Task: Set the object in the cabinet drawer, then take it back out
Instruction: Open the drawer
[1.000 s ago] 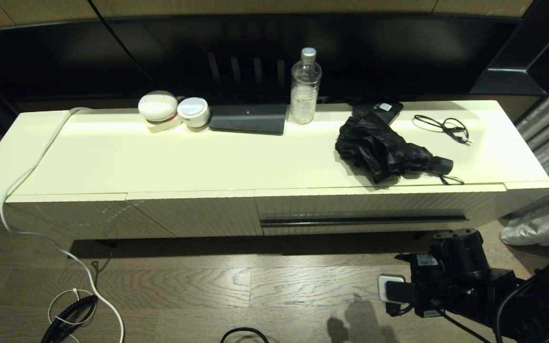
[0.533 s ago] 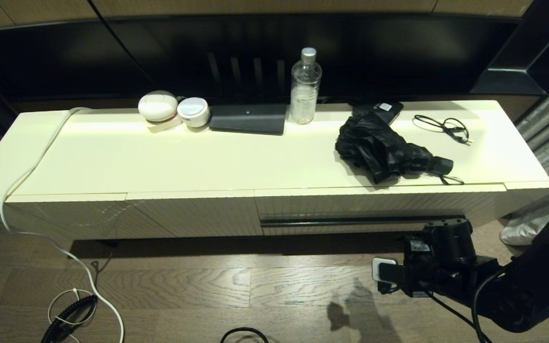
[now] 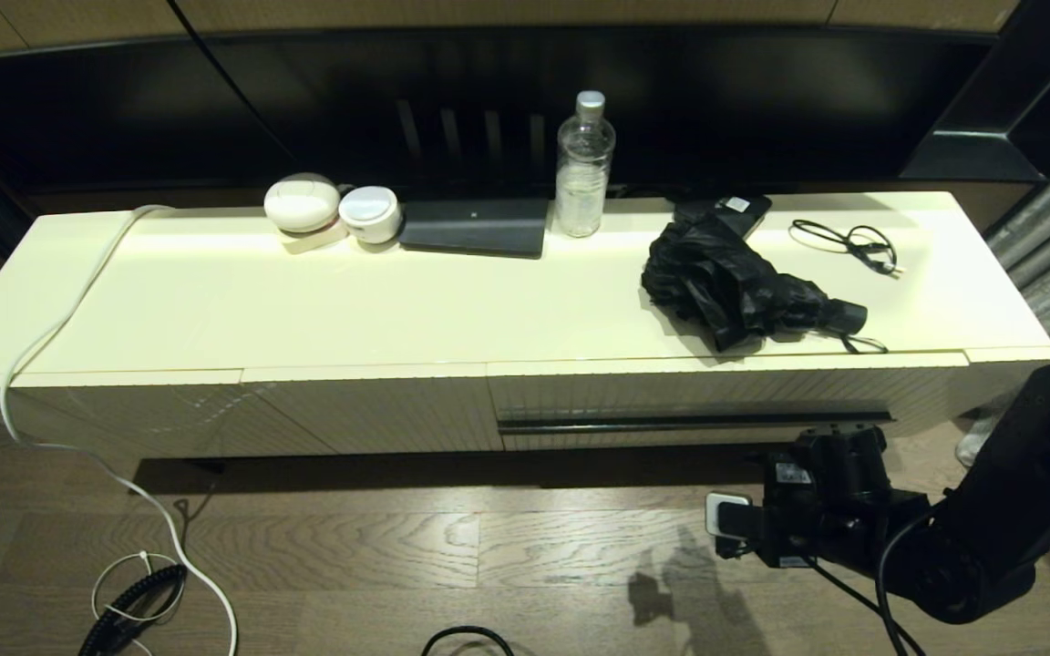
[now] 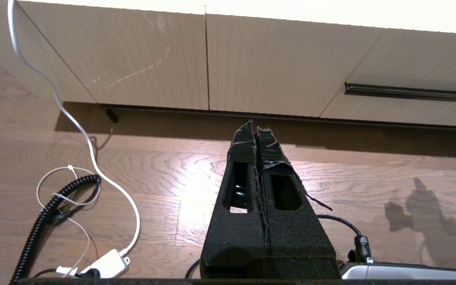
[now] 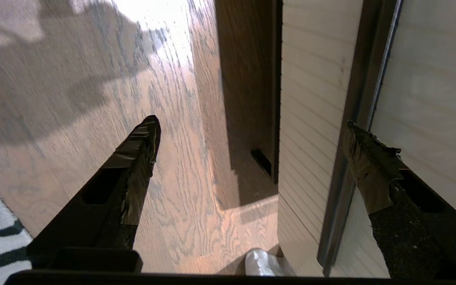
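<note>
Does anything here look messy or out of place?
Only mildly: the black folding umbrella lies crumpled on the cream cabinet top, its fabric loose, not strapped. The ribbed cream drawer below it is shut.

Long cream cabinet [image 3: 306, 310] on wood-plank floor [image 3: 397, 547], dark wall [image 3: 215, 109] behind.

right gripper [image 5: 251, 126]: finger bases cut off by the wrist frame edge; in head view the fingers are hidden behind the wrist body. Cabinet drawer [image 3: 725, 401] interior not visible, front shut. Left gripper [image 4: 257, 130] base cropped too. Umbrella [image 3: 735, 282], above the right gripper: strap too thin to trace.
</note>
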`<state>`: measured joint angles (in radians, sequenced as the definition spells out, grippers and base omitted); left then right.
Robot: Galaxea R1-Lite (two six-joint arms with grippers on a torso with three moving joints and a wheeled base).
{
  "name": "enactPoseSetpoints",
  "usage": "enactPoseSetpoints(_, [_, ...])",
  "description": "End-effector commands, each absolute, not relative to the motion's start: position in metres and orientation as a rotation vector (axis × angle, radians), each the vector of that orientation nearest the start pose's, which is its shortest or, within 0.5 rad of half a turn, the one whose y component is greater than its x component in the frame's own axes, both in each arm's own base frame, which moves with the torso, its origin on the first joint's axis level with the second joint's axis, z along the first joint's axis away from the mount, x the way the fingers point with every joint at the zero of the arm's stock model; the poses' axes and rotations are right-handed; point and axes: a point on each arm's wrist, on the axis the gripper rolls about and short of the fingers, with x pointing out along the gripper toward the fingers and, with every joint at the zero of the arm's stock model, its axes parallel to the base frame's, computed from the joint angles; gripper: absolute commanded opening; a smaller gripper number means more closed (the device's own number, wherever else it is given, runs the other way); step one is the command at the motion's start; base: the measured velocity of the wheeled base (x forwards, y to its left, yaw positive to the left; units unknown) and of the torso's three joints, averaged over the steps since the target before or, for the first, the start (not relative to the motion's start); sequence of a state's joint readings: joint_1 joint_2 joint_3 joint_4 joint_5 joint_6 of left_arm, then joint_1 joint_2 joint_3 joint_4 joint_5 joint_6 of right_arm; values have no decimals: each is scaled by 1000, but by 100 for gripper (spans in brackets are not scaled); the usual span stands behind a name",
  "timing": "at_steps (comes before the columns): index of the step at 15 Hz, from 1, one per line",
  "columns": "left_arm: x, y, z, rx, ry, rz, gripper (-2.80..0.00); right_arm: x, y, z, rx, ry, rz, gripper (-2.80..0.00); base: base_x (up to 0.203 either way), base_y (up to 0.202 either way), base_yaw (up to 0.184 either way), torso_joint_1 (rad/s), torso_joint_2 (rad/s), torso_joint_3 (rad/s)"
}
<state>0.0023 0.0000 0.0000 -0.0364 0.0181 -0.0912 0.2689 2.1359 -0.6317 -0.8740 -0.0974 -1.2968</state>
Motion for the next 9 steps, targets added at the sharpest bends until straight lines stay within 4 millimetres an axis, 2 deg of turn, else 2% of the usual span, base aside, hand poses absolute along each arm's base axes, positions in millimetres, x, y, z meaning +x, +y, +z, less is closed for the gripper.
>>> enactPoseSetpoints(1, [-23, 0, 79, -92, -39, 20, -280, 324, 87, 19, -1370, 426, 552, 0, 0, 0, 0, 0, 0, 0])
enactPoseSetpoints(9, [-23, 0, 79, -92, -39, 20, -280, 341, 89, 18, -1356, 382, 554, 0, 0, 0, 0, 0, 0, 0])
